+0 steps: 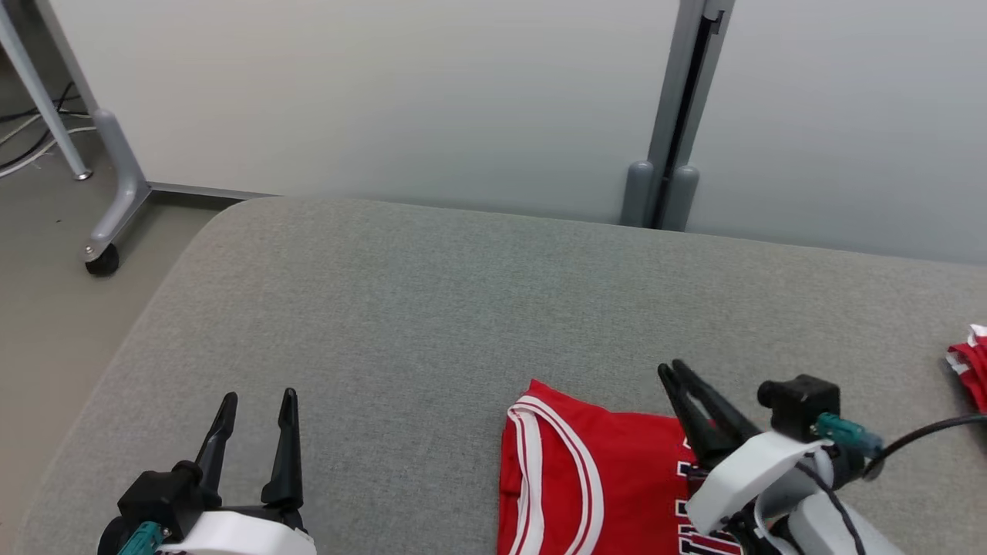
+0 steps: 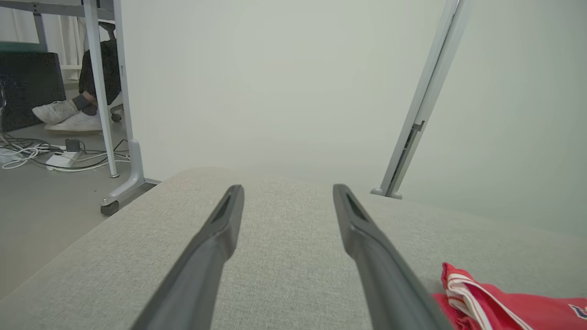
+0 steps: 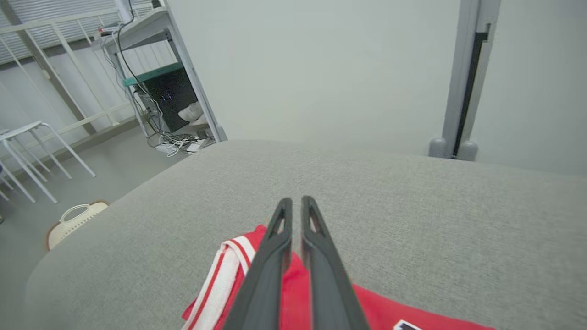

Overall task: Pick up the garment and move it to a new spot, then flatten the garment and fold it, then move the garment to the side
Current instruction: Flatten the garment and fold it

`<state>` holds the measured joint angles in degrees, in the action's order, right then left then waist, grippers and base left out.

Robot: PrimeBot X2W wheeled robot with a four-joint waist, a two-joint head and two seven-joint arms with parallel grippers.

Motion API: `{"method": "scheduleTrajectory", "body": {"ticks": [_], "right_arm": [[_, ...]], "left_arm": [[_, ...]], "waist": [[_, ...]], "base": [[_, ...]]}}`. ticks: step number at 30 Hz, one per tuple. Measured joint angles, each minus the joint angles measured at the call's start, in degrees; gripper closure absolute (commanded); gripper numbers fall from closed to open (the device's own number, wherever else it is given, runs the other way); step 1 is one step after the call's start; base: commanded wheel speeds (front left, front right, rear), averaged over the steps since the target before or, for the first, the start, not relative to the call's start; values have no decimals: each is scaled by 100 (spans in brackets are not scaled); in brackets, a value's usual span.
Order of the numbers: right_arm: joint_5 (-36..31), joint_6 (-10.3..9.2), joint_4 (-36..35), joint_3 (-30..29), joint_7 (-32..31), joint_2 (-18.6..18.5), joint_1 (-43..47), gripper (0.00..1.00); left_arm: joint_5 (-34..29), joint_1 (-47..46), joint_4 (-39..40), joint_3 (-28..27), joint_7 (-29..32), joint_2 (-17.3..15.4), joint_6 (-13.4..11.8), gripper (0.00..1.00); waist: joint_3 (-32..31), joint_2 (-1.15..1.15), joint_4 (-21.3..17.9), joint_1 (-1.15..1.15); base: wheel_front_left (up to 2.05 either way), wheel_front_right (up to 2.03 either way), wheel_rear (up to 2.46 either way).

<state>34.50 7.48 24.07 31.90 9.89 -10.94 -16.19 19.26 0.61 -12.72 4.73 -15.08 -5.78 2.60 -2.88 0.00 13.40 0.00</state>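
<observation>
Surface: a broad grey woven-fabric table top (image 1: pixel 385 308) with rounded corners, spanning most of the head view.
Backdrop: a pale, plain partition wall (image 1: pixel 385 92) standing along the surface's far edge, toward 12 o'clock.
Garment: a red sleeveless jersey with white-striped trim (image 1: pixel 586 478) lies on the surface at about 5 o'clock in the head view. Its trimmed opening faces 9 o'clock and dark lettering shows toward its right. It also shows at 4 o'clock in the left wrist view (image 2: pixel 504 307) and under the fingers in the right wrist view (image 3: pixel 390 316).
Post: a grey upright metal post (image 1: pixel 678 116) with a dark slot, at 1 o'clock, against the wall.
Right gripper (image 1: pixel 671 367): dark fingers drawn almost together with a thin slit between them. Nothing is pinched. They slant over the jersey's far edge, tips pointing to 11 o'clock (image 3: pixel 296 200).
Left gripper (image 1: pixel 259 397): fingers spread wide and empty, over bare fabric at 7 o'clock, well apart from the jersey (image 2: pixel 288 188).
Second cloth: a crumpled red-and-white piece (image 1: pixel 970 362) at 3 o'clock, cut by the frame edge.
Caster: a small black wheel (image 1: pixel 102 260) on a grey frame foot, on the floor at 10 o'clock.
</observation>
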Motion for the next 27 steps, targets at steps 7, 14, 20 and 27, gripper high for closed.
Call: {"method": "scheduleTrajectory", "body": {"ticks": [7,14,20,27], "right_arm": [[-400,0,-757,-935,190,-339,44,0],[-939,0,-1430,-2037,349,-265,623,0],[-1210,0,-1825,-2624,435,-18,1433,0],[-1346,0,-1856,-2797,478,156,1736,0]], "left_arm": [[2,8,125,-97,0,-12,-25,0],[-23,41,416,-249,-1,-53,-70,0],[-104,161,564,-318,-1,-26,-54,0],[-210,303,625,-368,-1,42,-3,0]], "waist": [[7,0,-490,0],[35,0,-911,0],[68,0,-1053,0],[108,0,-1175,0]], "base": [[0,0,0],[0,0,0],[0,0,0],[0,0,0]]}}
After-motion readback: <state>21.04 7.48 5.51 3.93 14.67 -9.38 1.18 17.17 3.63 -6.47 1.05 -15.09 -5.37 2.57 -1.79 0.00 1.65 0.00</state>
